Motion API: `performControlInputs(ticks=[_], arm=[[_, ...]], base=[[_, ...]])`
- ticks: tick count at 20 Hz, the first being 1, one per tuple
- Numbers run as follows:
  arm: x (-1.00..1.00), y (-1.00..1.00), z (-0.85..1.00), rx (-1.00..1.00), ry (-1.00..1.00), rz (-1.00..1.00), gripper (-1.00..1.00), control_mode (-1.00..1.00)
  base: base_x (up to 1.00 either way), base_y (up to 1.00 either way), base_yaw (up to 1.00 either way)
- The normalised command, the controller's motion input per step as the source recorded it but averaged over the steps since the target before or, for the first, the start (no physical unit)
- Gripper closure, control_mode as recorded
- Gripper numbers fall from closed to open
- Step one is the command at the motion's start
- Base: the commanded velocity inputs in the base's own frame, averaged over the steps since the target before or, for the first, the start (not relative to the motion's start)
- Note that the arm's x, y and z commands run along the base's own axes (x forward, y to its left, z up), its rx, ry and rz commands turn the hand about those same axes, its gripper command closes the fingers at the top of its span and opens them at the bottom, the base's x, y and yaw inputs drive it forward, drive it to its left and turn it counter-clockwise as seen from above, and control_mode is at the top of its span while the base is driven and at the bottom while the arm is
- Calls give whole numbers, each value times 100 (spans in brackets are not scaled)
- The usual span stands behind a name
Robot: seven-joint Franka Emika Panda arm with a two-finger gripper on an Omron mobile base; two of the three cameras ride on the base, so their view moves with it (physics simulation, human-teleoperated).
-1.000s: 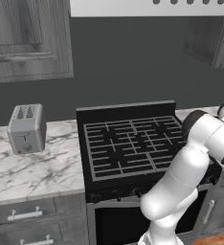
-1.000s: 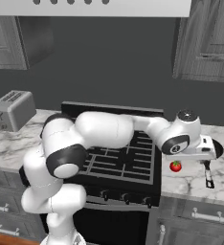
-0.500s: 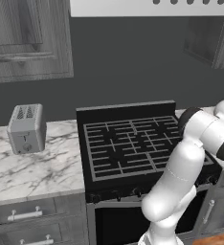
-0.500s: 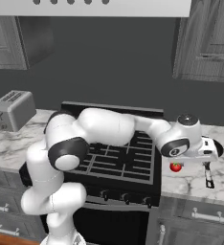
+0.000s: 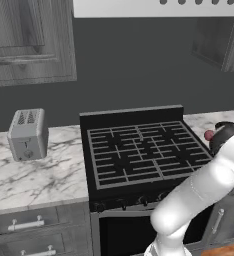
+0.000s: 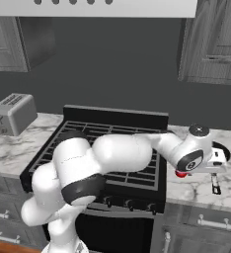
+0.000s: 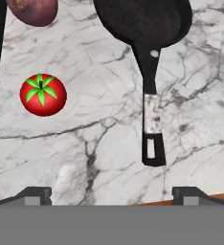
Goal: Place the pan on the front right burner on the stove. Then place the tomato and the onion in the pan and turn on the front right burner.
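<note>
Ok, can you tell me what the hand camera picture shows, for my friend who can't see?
A black pan lies on a marble counter, its long handle pointing toward the camera. A red tomato sits beside it, a maroon onion beyond. The open pincer hovers above.

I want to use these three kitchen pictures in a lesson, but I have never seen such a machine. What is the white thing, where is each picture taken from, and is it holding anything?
It is a white robot arm in a computer-drawn kitchen. Two pictures come from cameras behind it, left and right, looking over the stove. The third looks down from its hand. There the marble counter holds a black pan, a tomato and an onion. The gripper hangs open above the counter, near the pan's handle, holding nothing. A toaster stands left of the stove.
</note>
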Motion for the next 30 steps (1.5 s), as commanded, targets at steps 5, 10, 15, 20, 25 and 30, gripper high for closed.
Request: performControlInputs(ticks=[5,10,15,20,25,30], arm=[[0,-12,0,6,0,0,-100,-100],[0,-3,0,1,0,0,-100,-100],[0,0,-3,0,0,0,-100,-100],[8,0,-22,0,0,0,-100,-100],[14,0,-28,0,0,0,-100,-100],[18,0,-13,0,0,0,-100,-100]], base=[[0,0,0],[0,0,0],[0,0,0],[0,0,0],[0,0,0],[0,0,0]])
